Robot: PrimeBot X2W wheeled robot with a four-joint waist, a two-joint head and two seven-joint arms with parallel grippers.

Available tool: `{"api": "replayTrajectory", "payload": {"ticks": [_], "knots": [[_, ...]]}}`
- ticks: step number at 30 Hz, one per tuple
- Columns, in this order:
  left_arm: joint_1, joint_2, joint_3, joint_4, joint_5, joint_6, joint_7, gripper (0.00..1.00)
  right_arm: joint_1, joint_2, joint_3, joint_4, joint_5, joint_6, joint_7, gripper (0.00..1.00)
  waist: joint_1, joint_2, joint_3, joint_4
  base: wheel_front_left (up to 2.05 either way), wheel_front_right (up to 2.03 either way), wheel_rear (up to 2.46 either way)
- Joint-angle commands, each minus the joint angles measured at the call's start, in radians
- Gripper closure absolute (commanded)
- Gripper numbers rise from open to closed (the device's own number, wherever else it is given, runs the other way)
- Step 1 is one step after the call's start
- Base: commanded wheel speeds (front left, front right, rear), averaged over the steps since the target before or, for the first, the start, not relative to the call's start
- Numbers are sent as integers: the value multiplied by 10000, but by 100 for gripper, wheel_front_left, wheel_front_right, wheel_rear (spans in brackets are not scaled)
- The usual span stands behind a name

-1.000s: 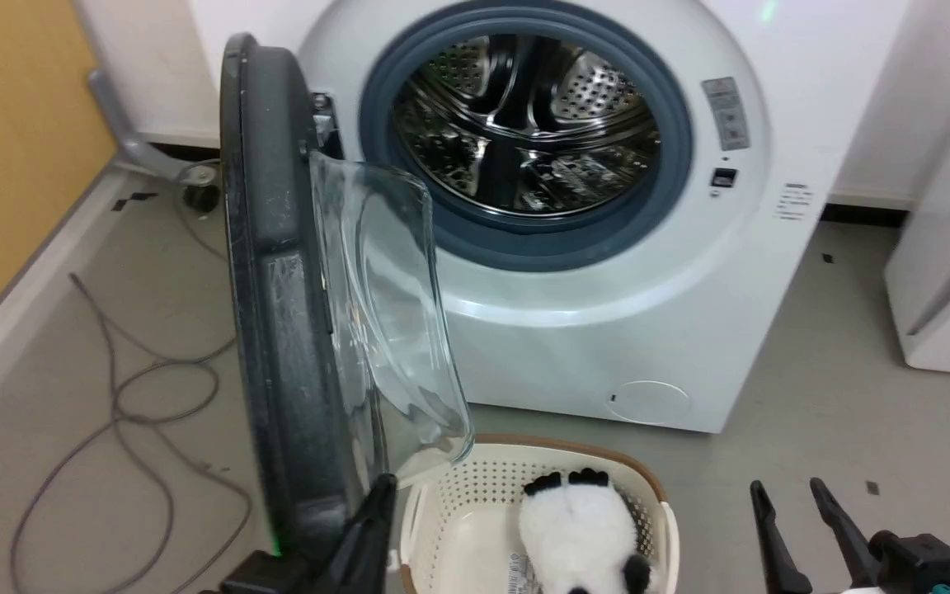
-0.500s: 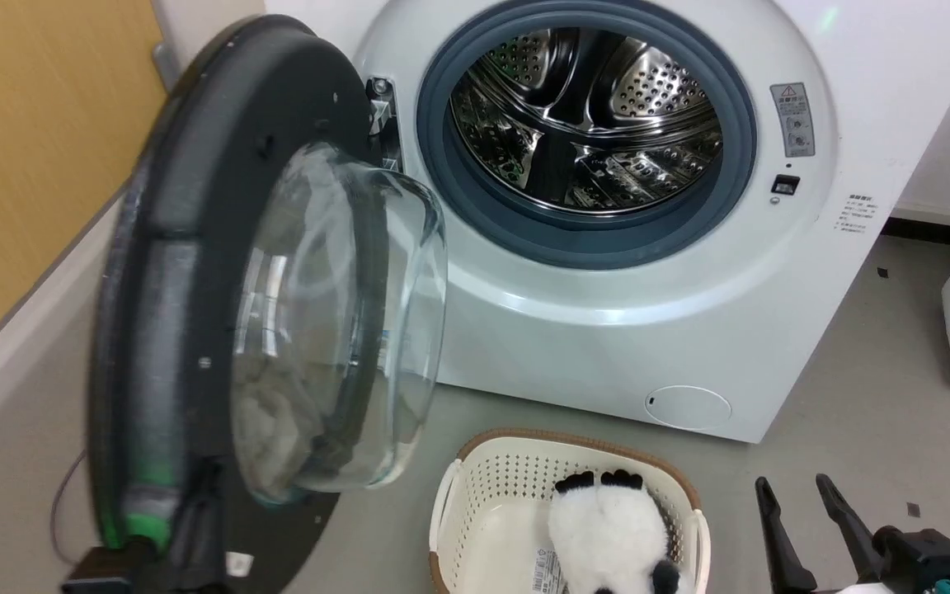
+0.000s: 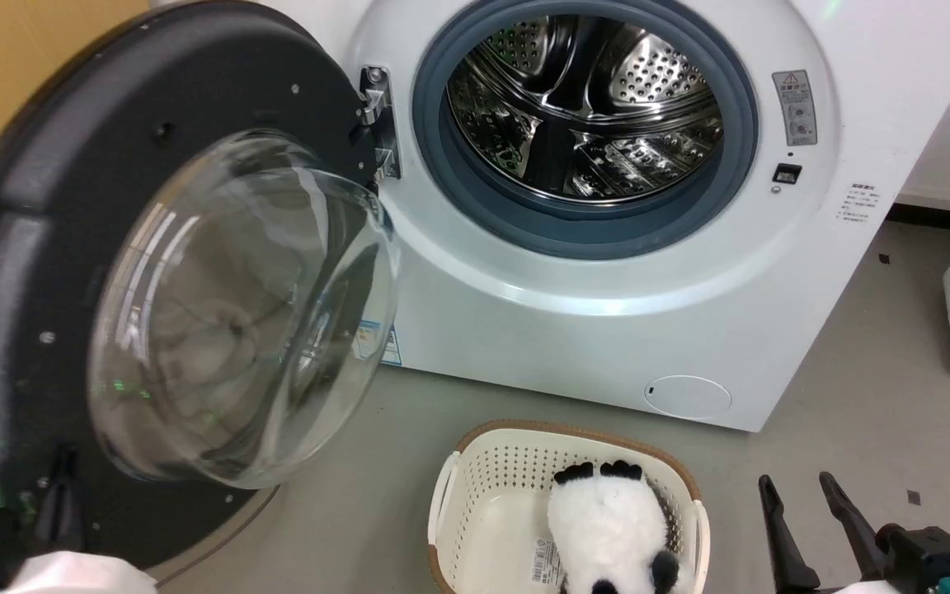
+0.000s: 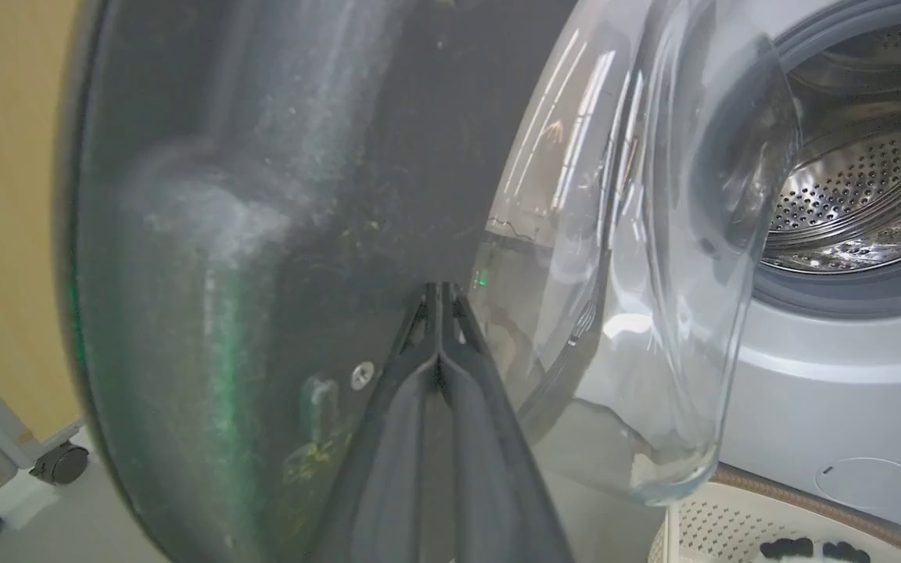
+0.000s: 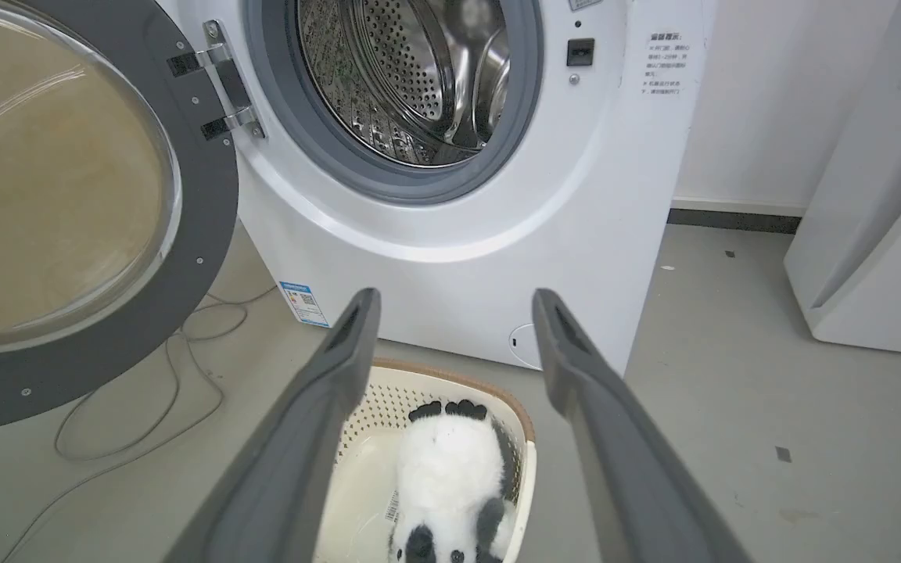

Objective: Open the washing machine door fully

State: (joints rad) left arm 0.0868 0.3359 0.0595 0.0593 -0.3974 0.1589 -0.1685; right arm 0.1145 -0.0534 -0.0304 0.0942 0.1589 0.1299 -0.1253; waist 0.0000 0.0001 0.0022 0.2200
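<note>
Head view. Door (image 3: 228, 305): swung wide to the left of the machine (image 3: 590, 330) on its hinge (image 3: 376, 124), with the black inner face and glass bowl turned toward the camera. The drum (image 3: 590, 107) and grey ring (image 3: 582, 235) are uncovered.
Left gripper (image 4: 440, 288): in the left wrist view, fingers (image 4: 419, 407) pressed together with nothing between them, tips at the door's black inner face just left of the glass.
Right gripper (image 3: 795, 480): lower right, jaws spread wide, empty, over the floor just right of the basket (image 3: 475, 487).
Basket: on the floor before the machine, holding a panda plush (image 3: 607, 528).
Cable (image 5: 145, 407): loose on the floor below the door.
</note>
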Motion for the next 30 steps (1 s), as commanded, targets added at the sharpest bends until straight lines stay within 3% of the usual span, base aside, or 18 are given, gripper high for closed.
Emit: {"api": "replayTrajectory", "payload": {"ticks": [1,8,12,24,26,27,28,30], "knots": [[-260,144,161,319,-71,-24,-121,100,-43,32,-36,-48,-27,8,5,0,0,-1,28,-24,0,0,0],[-965,248,602,2255,-182,-167,-781,100,-46,32,-31,-27,-10,8,65,0,0,-1,45,-182,0,0,0],[-947,109,746,2592,-190,-258,-887,100,4,32,-47,-17,-17,8,76,0,0,-1,-29,-216,0,0,0],[906,-970,452,641,421,5,-930,100,233,32,-39,-44,-30,8,129,0,0,-1,-464,-346,0,0,0],[1151,-1169,219,320,519,-68,-931,62,266,32,-72,-91,-124,8,131,0,0,-1,-511,-335,0,0,0],[1258,-1285,103,166,574,-68,-931,22,276,32,-81,-116,-148,8,144,0,0,-1,-523,-339,0,0,0],[1363,-1384,-21,36,653,-52,-931,0,280,32,-88,-140,-181,8,152,0,0,-1,-543,-355,0,0,0],[1529,-1519,-299,-153,856,-15,-931,0,289,32,-95,-198,-226,8,170,0,0,-1,-574,-405,0,0,0]]}}
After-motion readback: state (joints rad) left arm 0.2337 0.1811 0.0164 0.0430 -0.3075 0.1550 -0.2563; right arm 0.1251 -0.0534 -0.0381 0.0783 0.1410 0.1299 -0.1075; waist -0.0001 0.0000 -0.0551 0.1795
